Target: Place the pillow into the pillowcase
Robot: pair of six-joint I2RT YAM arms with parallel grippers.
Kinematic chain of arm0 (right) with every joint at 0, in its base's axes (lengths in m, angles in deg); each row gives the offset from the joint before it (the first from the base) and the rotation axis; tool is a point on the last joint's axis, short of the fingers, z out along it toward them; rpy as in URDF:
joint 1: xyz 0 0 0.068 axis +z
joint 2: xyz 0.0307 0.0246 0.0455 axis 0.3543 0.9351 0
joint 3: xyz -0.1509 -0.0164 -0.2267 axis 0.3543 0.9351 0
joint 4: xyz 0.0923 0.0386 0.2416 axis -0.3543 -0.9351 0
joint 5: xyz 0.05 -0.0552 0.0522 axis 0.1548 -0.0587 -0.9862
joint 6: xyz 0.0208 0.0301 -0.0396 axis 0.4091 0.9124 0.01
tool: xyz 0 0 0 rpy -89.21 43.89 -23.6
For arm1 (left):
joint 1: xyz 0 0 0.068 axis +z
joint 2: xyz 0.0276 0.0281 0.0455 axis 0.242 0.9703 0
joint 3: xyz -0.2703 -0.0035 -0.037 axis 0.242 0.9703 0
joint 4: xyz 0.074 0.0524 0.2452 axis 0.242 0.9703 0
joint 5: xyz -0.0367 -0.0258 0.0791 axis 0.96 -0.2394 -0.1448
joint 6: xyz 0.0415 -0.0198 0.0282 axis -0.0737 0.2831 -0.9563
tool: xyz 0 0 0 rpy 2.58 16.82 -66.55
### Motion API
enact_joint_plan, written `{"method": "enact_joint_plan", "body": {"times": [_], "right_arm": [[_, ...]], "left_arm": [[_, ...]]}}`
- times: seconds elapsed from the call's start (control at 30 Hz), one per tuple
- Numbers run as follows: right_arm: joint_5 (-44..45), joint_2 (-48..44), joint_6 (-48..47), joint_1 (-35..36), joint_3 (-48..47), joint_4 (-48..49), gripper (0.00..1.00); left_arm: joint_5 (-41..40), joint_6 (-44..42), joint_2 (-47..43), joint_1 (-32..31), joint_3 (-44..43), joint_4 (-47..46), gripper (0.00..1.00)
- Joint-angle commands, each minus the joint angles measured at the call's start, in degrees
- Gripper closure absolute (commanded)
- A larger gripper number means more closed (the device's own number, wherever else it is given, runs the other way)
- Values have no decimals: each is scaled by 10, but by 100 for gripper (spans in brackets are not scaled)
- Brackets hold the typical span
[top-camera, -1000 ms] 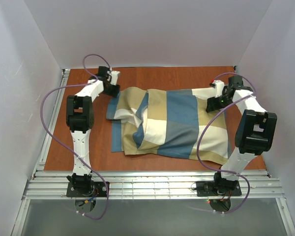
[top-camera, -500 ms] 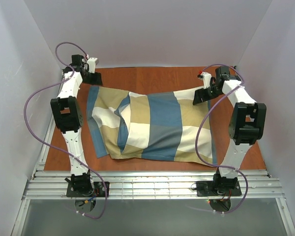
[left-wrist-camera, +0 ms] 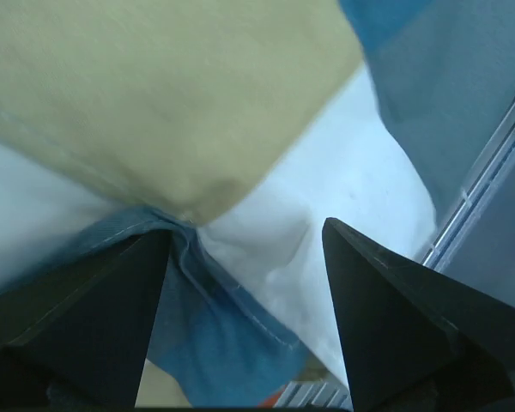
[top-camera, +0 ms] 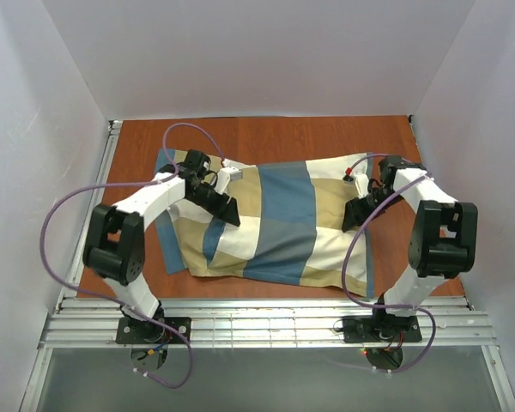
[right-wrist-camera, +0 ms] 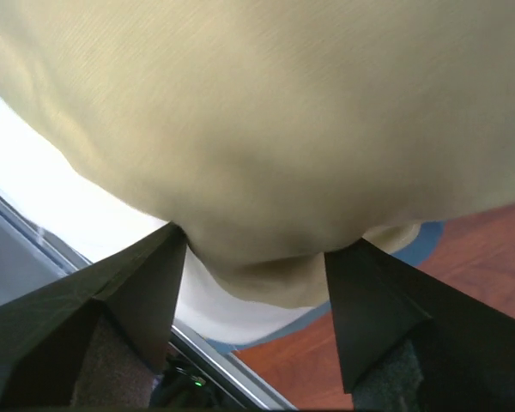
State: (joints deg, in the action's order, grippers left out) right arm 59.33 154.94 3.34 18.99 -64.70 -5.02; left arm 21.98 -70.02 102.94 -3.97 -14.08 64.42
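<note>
Looking down on the pillowcase (top-camera: pixel 283 225), lying rumpled and plump across the brown table (top-camera: pixel 275 136), reaching close to its near edge. Hanging over the left part with the left gripper (top-camera: pixel 227 209), jaws standing wide apart, clasping nothing, seamed blue and cream folds showing between the fingers (left-wrist-camera: pixel 94 326). Bearing on the tan block at the right end with the right gripper (top-camera: pixel 354 216), likewise spread wide, cloth bulging between its fingers (right-wrist-camera: pixel 129 292), unpinched. Finding the pillow itself hidden.

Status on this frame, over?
Left hand open, low over pillowcase. Right hand open, fabric bulging between its fingers. Pillow not visible; case looks plump. No obstruction seen.
</note>
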Motion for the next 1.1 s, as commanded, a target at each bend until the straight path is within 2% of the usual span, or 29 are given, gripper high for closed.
{"method": "enact_joint_plan", "body": {"times": [0.0, 0.07, 0.13, 0.17, 0.2, 0.23, 0.3, 0.33, 0.37, 0.4, 0.43, 0.5, 0.53, 0.57, 0.63, 0.67, 0.77, 0.93, 1.07], "right_arm": [[-19, 78, 38, 4, -36, 52, 44], [-25, 120, 61, 4, -96, 83, 51], [-23, 184, 92, 3, -215, 91, 55], [-20, 206, 101, 3, -257, 90, 60], [-20, 235, 110, 3, -332, 85, 62], [-21, 244, 117, 3, -359, 73, 62], [-2, 245, 111, 2, -400, 57, 58], [11, 237, 95, -1, -394, 53, 48], [23, 224, 81, -5, -382, 52, 43], [37, 189, 69, -16, -367, 51, 37], [36, 167, 53, -22, -323, 49, 28], [55, 100, -8, -36, -267, 49, 21], [69, 79, -29, -37, -206, 50, 12], [82, 60, -46, -37, -179, 54, 11], [97, 21, -40, -37, -108, 57, 1], [94, 13, -24, -36, -86, 59, 1], [95, -2, 12, -32, -21, 84, 1], [99, 26, 99, -24, 18, 167, 1], [123, 62, 172, 17, 27, 238, 1]], "left_arm": [[29, 89, 114, 8, -39, -78, 32], [13, 113, 167, 8, -95, -107, 34], [-6, 125, 237, 9, -202, -119, 34], [-25, 125, 261, 9, -248, -108, 34], [-38, 119, 289, 14, -350, -98, 34], [-49, 113, 330, 21, -395, -76, 34], [-63, 104, 366, 47, -484, -42, 30], [-60, 101, 375, 57, -536, -7, 29], [-53, 98, 368, 65, -542, 4, 27], [-50, 90, 352, 80, -535, 10, 25], [-50, 72, 295, 86, -478, 11, 24], [-69, 53, 220, 100, -390, -13, 21], [-78, 20, 185, 104, -296, -36, 18], [-94, 6, 127, 108, -260, -43, 15], [-122, -23, 89, 125, -197, -47, 13], [-123, -26, 69, 134, -161, -47, 13], [-132, -25, 54, 179, -126, -57, 13], [-168, -1, 75, 207, -114, -95, 13], [-194, 23, 114, 221, -118, -125, 12]]}}
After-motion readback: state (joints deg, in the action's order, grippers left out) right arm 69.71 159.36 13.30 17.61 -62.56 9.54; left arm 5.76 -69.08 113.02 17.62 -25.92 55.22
